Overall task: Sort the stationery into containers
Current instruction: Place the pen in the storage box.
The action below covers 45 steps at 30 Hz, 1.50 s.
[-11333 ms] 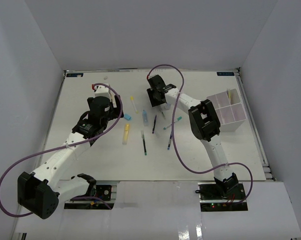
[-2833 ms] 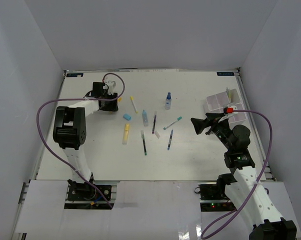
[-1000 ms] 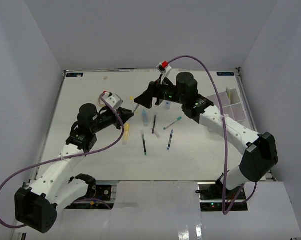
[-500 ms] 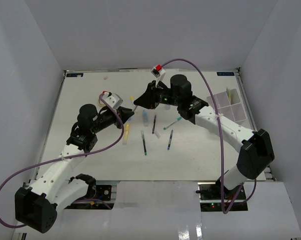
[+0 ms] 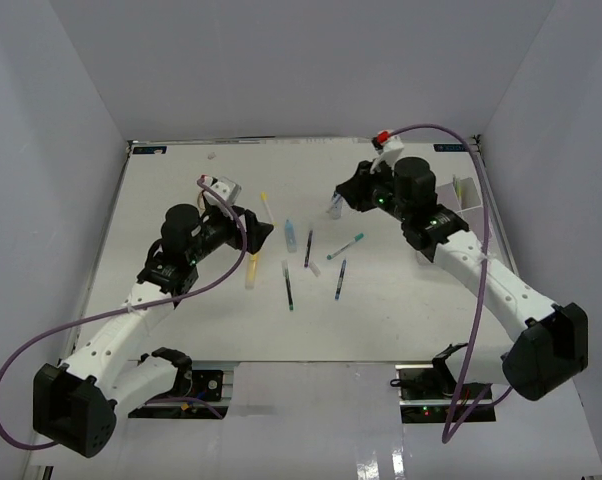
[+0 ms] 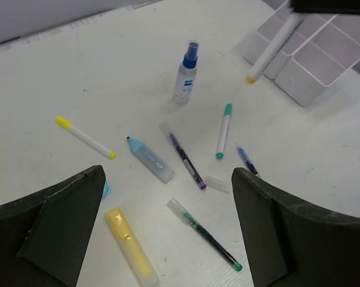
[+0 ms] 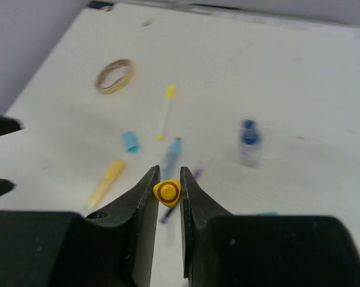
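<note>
Right gripper (image 7: 167,178) clamped on yellow-ended pen (image 7: 167,192), held clear of the table (image 5: 181,190). Left gripper (image 6: 168,173) wide, nothing in it, above the scattered pens (image 6: 186,160); organizer box (image 6: 314,57) sits at far right

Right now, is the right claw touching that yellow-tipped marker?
Touching. The right wrist view shows the yellow-tipped marker pinched between both fingers of the right gripper, with no gap on either side.
</note>
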Motion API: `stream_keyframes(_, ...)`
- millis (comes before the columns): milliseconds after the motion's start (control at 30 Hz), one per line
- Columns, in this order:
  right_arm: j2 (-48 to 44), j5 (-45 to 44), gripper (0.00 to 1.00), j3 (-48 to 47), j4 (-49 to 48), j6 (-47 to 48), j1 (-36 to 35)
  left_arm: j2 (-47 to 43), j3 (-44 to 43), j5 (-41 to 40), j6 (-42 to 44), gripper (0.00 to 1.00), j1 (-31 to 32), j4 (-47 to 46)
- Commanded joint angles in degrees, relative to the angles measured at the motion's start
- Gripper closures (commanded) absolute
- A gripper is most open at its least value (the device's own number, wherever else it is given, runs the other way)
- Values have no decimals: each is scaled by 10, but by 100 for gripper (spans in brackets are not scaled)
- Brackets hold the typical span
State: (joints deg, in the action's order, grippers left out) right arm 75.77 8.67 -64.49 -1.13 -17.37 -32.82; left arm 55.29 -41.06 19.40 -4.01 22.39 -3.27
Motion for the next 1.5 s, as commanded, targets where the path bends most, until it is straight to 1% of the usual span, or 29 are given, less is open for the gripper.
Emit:
stream_keyframes(0,-60,-141,92,31,39,64,65,36,-35,-101,-34,2,2,55)
stream_keyframes(33,-67,-154,92,38,44,72,85,46,-44,-140,-39,2,2,82)
stream_keyframes(67,-77,-187,92,46,51,87,121,64,-55,-154,-47,2,2,101)
stream_keyframes(100,-81,-204,92,50,51,93,137,72,-60,-173,-51,2,2,108)
stream_keyframes(133,-83,-225,92,52,50,99,171,77,-64,-180,-55,2,1,113)
stream_keyframes(200,-72,-242,92,50,48,109,200,85,-65,-185,-61,2,1,120)
stream_keyframes(233,-66,-251,92,46,47,115,223,88,-66,-214,-63,2,1,122)
stream_keyframes(333,-25,-258,92,19,46,118,258,97,-68,-229,-66,2,1,130)
stream_keyframes(433,32,-242,92,-12,45,118,280,106,-70,-230,-75,2,1,133)
stream_keyframes(533,62,-228,92,-34,43,117,287,117,-76,-236,-79,2,1,140)
stream_keyframes(733,120,-232,92,-31,38,118,287,115,-78,-247,-79,2,1,143)
stream_keyframes(800,133,-231,91,-31,40,118,287,114,-78,-246,-79,2,1,143)
stream_keyframes(1033,168,-240,80,-27,47,117,287,115,-79,-241,-77,2,1,143)
stream_keyframes(1067,170,-240,75,-27,50,117,287,115,-78,-241,-77,2,1,144)
stream_keyframes(1133,177,-236,71,-29,57,117,287,114,-78,-241,-77,2,1,144)
stream_keyframes(1167,178,-233,66,-32,62,117,287,115,-78,-241,-76,2,1,143)
stream_keyframes(1233,182,-228,61,-44,75,114,287,114,-78,-240,-75,2,1,144)
stream_keyframes(1267,182,-226,56,-48,86,112,287,114,-78,-241,-75,2,1,144)
stream_keyframes(1367,170,-217,50,-54,99,106,286,113,-78,-242,-74,2,1,144)
stream_keyframes(1433,155,-211,49,-63,111,102,285,112,-78,-243,-74,2,1,144)
stream_keyframes(1467,149,-209,46,-65,117,101,280,112,-78,-243,-74,2,1,143)
